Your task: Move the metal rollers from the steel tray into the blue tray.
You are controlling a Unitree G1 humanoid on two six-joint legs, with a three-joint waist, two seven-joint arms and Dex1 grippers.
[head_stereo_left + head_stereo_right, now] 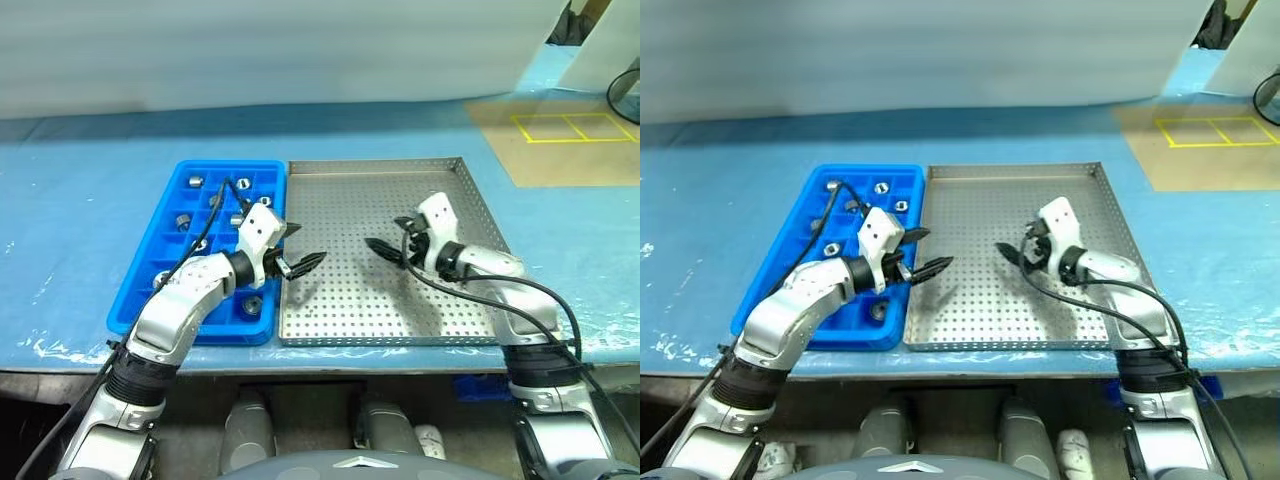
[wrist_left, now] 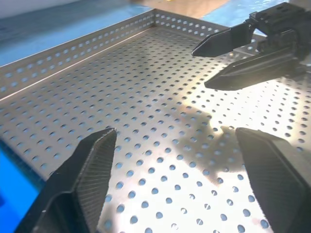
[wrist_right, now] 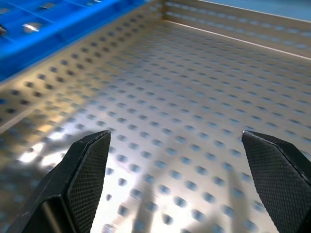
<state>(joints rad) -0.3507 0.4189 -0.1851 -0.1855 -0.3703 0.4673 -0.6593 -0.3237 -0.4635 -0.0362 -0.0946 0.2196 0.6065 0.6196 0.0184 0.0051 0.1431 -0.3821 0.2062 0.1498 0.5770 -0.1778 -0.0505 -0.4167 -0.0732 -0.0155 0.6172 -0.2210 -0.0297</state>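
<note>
The steel tray [image 1: 350, 195] lies in the middle of the table, its perforated floor [image 2: 146, 92] bare where I see it. The blue tray [image 1: 150, 265] touches its left side. Several metal rollers sit in the blue tray's compartments, among them one at the far left [image 1: 196, 182], one beside it [image 1: 242, 184] and one near the front [image 1: 253, 305]. My left gripper [image 1: 306, 247] hangs open over the steel tray's left part, holding nothing. My right gripper [image 1: 388, 236] hangs open over the tray's right half, pointing at the left one. It holds nothing either.
A brown board with yellow tape squares [image 1: 570, 135] lies at the back right, with a black cable [image 1: 622, 95] beyond it. Blue covering [image 1: 80, 200] spreads over the table. The table's front edge [image 1: 330, 362] runs just below both trays.
</note>
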